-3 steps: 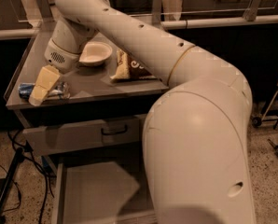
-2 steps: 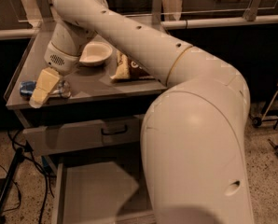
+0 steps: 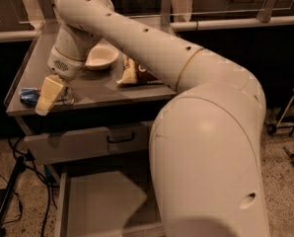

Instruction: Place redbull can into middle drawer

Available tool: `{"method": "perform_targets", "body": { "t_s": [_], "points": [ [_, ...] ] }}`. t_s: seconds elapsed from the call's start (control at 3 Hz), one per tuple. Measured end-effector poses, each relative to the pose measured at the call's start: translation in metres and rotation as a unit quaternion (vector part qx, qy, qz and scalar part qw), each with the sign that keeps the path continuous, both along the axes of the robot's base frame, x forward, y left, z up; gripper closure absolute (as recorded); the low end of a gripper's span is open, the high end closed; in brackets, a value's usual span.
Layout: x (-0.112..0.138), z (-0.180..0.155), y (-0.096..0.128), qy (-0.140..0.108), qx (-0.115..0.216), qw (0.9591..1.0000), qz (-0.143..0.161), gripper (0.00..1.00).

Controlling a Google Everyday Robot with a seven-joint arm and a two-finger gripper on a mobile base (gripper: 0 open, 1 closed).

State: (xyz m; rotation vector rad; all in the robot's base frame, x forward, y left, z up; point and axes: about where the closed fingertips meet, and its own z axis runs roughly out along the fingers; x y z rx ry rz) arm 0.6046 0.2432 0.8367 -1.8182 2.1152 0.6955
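The redbull can [image 3: 27, 96] lies on its side at the front left corner of the grey cabinet top [image 3: 43, 58]; its blue body shows left of my gripper and its silver end right of it. My gripper [image 3: 46, 100] hangs from the big cream arm, right over and in front of the can's middle, and hides that part. The middle drawer [image 3: 103, 201] is pulled out below, a grey tray with a flat bare floor, partly hidden by my arm's base link.
A white bowl [image 3: 101, 57] and a chip bag [image 3: 132, 73] sit on the cabinet top right of the gripper. A grey drawer front with a dark loop handle [image 3: 120, 138] sticks out slightly above the open tray. Cables and a black stand leg [image 3: 6, 201] lie at left.
The gripper has moved slightly down, closer onto the can. The can, bowl and bag have stayed in place.
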Motion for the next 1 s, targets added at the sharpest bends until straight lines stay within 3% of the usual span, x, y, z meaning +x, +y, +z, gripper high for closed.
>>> {"method": "perform_targets", "body": {
  "t_s": [1.0],
  "points": [
    [0.0000, -0.0001, 0.0001, 0.000, 0.000, 1.0000, 0.000, 0.89]
  ]
}}
